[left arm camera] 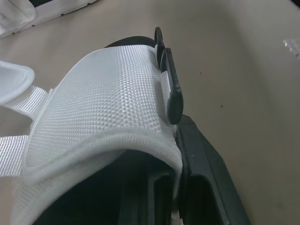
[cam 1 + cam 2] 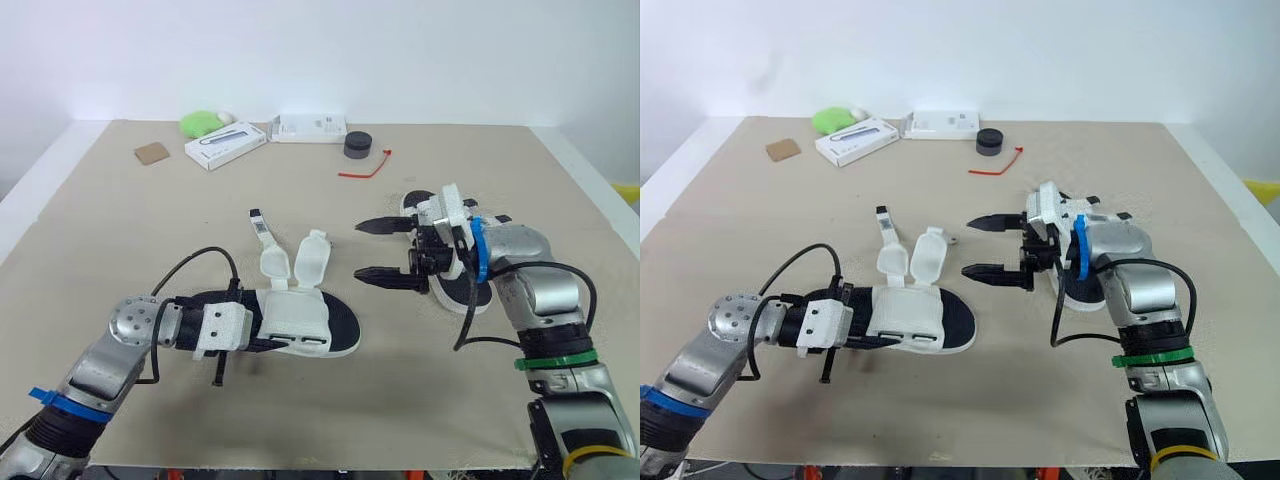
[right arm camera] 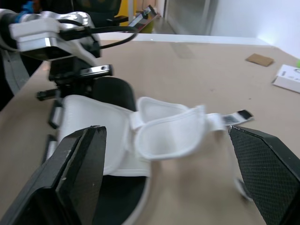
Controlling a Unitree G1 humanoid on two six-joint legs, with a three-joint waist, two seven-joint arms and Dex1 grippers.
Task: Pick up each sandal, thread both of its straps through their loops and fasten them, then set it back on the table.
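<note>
Tan table (image 2: 120, 220) — left gripper (image 2: 268, 342) clamped on sandal (image 2: 300, 315); right gripper (image 2: 372, 250) splayed apart.

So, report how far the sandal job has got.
Nothing looks finished. In hand: the left pincer is at the heel of the near sandal, whose straps lie open, unthreaded; the open right pincer faces them. Left: threading and fastening. The second sandal lies behind the right pincer, straps hidden.

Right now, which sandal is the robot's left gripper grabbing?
The middle sandal, the one with white straps flopped open: the left gripper clamps its side. The other sandal lies partly hidden by the right gripper, which is open and holds nothing.
</note>
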